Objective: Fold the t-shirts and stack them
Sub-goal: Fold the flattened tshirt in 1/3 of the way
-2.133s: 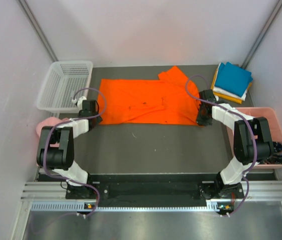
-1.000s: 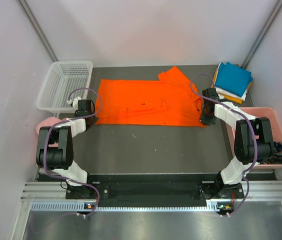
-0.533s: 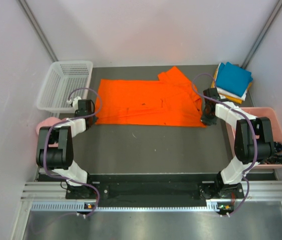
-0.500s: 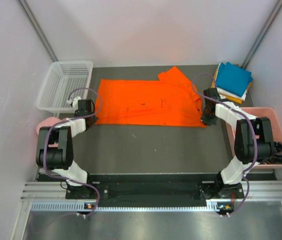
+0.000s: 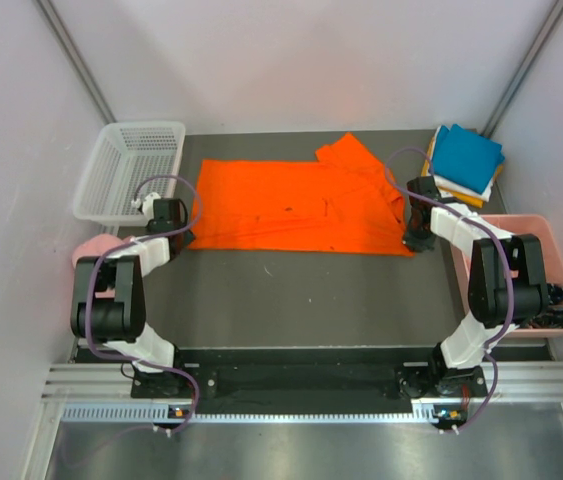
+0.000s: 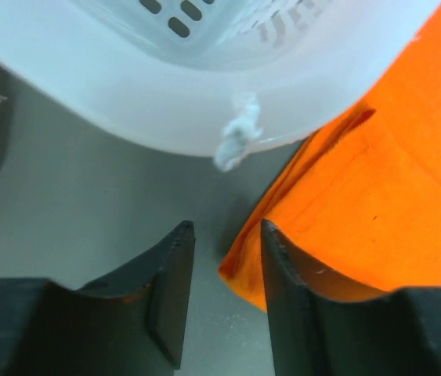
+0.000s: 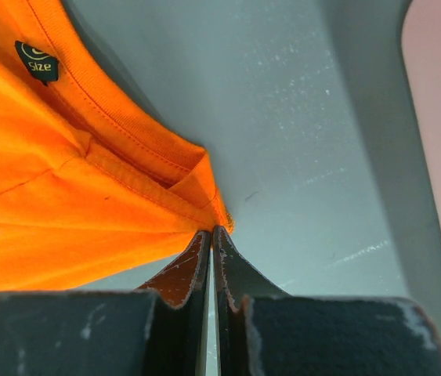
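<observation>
**Fig.** The shirt (image 5: 291, 205) is lying folded lengthwise mid-table. The right gripper (image 7: 208, 232) is pinching its near right corner, jaws closed on the collar end, probably to anchor the cloth. The left gripper (image 6: 225, 229) is straddling the near left corner beside the basket (image 6: 126, 94), jaws parted and gripping nothing, apparently readying a two-handed fold.

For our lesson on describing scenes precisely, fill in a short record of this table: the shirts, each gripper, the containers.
orange t-shirt: in the middle, partly folded
folded stack: teal blue on top, white and amber yellow beneath, far right corner
left gripper: open, beside the shirt's left near corner
right gripper: shut on the shirt's right near corner
white basket: far left
pink bin: right edge
</observation>
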Controlling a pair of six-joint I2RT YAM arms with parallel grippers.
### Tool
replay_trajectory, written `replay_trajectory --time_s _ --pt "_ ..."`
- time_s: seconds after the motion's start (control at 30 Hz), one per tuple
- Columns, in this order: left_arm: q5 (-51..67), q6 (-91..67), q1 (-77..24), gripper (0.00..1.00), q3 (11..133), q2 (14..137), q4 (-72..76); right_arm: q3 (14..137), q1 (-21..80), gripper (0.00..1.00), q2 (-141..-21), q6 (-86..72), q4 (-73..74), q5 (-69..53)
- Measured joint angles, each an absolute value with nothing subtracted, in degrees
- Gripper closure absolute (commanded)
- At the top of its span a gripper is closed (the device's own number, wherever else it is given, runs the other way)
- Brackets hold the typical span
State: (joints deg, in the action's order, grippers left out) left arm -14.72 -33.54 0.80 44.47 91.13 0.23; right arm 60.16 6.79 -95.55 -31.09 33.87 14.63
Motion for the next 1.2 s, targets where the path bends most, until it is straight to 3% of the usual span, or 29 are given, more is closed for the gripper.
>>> replay_trajectory --time_s 0.1,0.57,0.73,0.9,1.2 --pt "-15.2 -33.7 0.9 0.42 44.5 90.7 -0.1 60.2 6.7 1.0 -95.5 -31.1 34.0 15.1" --pt "-16.9 -34.7 0.9 0.39 44.5 87.2 1.0 60.1 6.6 1.0 -95.5 -31.1 34.2 15.6" --pt "-14.8 -35.2 0.9 0.39 45.2 87.7 3.6 60.0 6.6 0.84 -95.0 -31.0 34.3 15.6" --pt "-11.2 -35.2 0.9 0.39 50.0 92.4 5.9 60.0 6.6 0.53 -93.9 -31.0 34.3 15.6" --pt "-5.3 -34.3 0.8 0.48 53.6 98.1 9.5 60.0 6.6 0.49 -93.9 -30.7 34.4 15.6"
